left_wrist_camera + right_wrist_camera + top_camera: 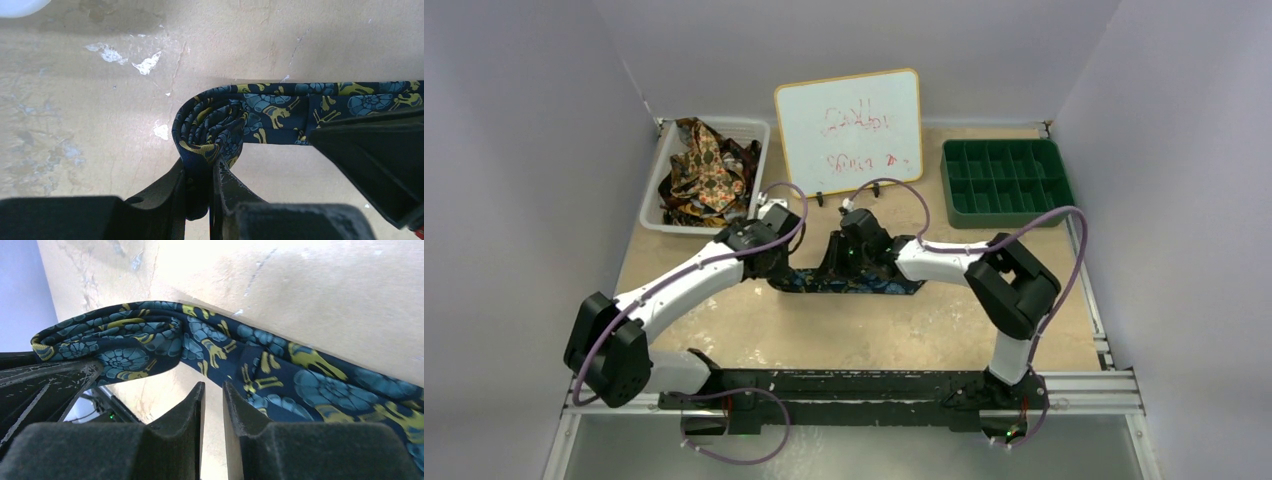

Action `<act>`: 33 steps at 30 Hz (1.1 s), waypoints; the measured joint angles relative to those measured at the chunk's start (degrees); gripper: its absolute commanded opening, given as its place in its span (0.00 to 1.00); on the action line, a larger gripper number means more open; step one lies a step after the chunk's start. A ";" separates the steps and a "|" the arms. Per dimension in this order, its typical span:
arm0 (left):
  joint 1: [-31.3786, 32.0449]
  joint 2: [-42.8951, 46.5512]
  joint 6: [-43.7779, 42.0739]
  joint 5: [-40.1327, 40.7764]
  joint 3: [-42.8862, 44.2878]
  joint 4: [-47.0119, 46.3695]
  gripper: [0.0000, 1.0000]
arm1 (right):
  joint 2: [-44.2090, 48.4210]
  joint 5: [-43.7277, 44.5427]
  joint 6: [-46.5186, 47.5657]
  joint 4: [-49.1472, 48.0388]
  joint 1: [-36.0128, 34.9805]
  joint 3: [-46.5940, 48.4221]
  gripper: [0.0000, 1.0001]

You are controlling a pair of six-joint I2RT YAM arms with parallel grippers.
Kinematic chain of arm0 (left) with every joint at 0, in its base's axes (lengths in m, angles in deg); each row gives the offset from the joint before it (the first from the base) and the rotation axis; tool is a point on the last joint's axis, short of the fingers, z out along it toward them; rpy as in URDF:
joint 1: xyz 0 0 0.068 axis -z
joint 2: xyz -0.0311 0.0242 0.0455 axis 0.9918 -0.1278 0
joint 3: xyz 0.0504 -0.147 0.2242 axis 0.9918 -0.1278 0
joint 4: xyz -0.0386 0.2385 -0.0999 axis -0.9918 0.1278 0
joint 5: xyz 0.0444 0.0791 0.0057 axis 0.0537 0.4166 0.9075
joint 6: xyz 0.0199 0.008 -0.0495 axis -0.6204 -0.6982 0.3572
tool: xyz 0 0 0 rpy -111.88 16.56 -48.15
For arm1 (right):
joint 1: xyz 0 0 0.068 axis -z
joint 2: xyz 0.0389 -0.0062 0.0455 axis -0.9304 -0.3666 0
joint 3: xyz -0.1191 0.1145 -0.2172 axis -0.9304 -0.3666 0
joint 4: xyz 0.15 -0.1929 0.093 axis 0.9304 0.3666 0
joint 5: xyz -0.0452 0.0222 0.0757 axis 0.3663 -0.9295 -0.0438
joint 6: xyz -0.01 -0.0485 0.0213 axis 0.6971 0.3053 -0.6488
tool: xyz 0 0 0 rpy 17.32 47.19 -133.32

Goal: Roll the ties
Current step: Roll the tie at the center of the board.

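Both narrow: left jaws pinch the navy tie [272,107] at its roll, right jaws empty; whiteboard [849,143] scrawl unreadable

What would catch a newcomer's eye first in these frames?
A navy tie with blue and gold print lies mid-table, one end coiled into a tight roll that is pinched by the left gripper. The right gripper, nearly closed, points at the tie's flat stretch. At the back left, a white bin holds a heap of brown and gold ties.
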 measured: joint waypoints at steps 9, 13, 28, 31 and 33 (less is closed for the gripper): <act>7.08 -7.52 2.36 9.31 5.27 4.39 0.00 | 7.96 9.18 -3.39 3.10 1.97 -7.04 0.23; 9.62 -11.04 3.30 12.57 7.78 6.49 0.00 | 12.59 10.97 -4.81 3.30 5.49 -10.71 0.23; 16.90 -25.07 4.31 16.55 18.16 9.46 0.21 | 20.24 11.17 -5.75 2.71 13.31 -17.27 0.25; 17.38 -27.04 3.76 14.53 19.39 8.61 0.30 | 20.26 10.25 -5.68 2.51 13.84 -17.77 0.26; 17.57 -27.52 3.65 12.46 19.47 7.45 0.37 | 20.39 9.84 -5.55 2.43 14.16 -18.16 0.27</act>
